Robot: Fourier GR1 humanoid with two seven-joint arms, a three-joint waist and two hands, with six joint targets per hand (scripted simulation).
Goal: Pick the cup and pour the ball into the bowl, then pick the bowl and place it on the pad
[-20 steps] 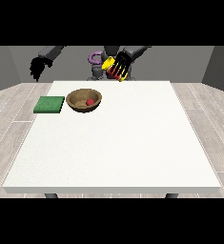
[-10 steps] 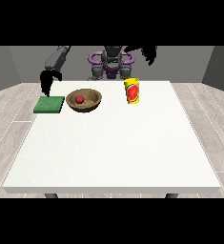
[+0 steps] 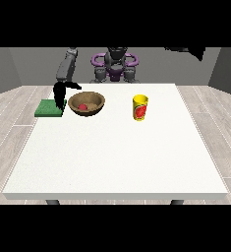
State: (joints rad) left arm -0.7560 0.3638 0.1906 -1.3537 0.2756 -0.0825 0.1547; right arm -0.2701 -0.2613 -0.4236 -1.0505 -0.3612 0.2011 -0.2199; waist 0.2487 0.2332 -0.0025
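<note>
Hand at view's left (image 3: 60, 93): hangs over green square pad (image 3: 49, 108); finger state unreadable.
Brown wooden bowl (image 3: 87, 104): just beside, toward view's right, red ball (image 3: 82, 106) inside.
Nearer hand: this one.

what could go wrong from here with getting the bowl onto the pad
The robot hand at the view's left hangs over the green pad, right beside the wooden bowl; reaching in, it might nudge the bowl instead of grasping it. Tilting the bowl in a lift could roll the red ball out. The yellow cup stands apart, so it poses little risk.
</note>
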